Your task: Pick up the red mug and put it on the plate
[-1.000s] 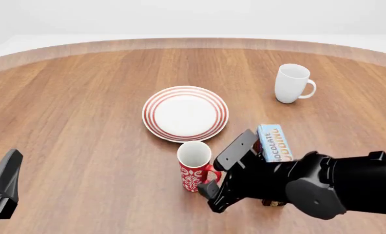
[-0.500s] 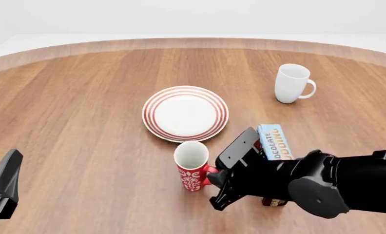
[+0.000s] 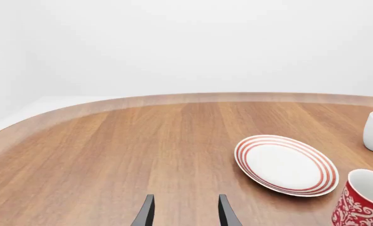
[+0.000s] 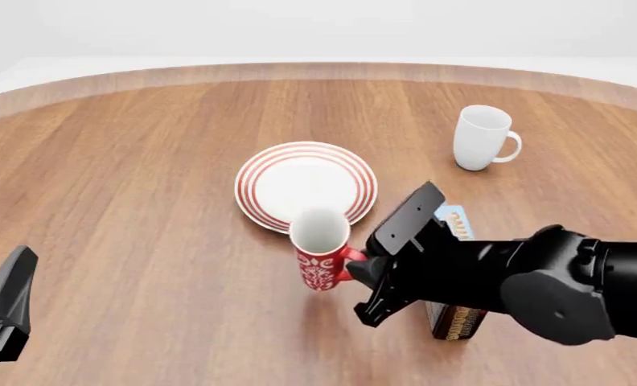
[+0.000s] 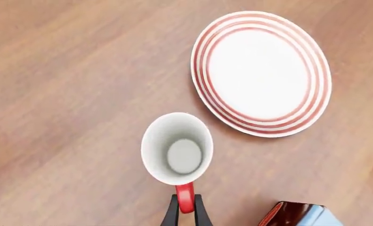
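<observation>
The red mug (image 4: pixel 318 253) with a white pattern hangs upright just above the table, a shadow beneath it, overlapping the near rim of the plate (image 4: pixel 306 186) in the front view. My right gripper (image 4: pixel 351 271) is shut on its red handle, reaching in from the right. From above, the right wrist view shows the mug (image 5: pixel 177 148) beside the plate (image 5: pixel 262 73), with my right gripper (image 5: pixel 185 207) clamped on the handle. My left gripper (image 3: pixel 185 214) is open and holds nothing, far off at the near left (image 4: pixel 2 314). Its view shows the plate (image 3: pixel 286 165) and mug (image 3: pixel 362 202).
A plain white mug (image 4: pixel 482 137) stands at the back right. A chocolate pudding box (image 4: pixel 455 314) lies under my right arm, just right of the red mug, and shows again as the box (image 5: pixel 296 214) in the right wrist view.
My right gripper has lifted the red mug by its handle off the table and carried it forward toward the plate. The left arm has stayed still.
</observation>
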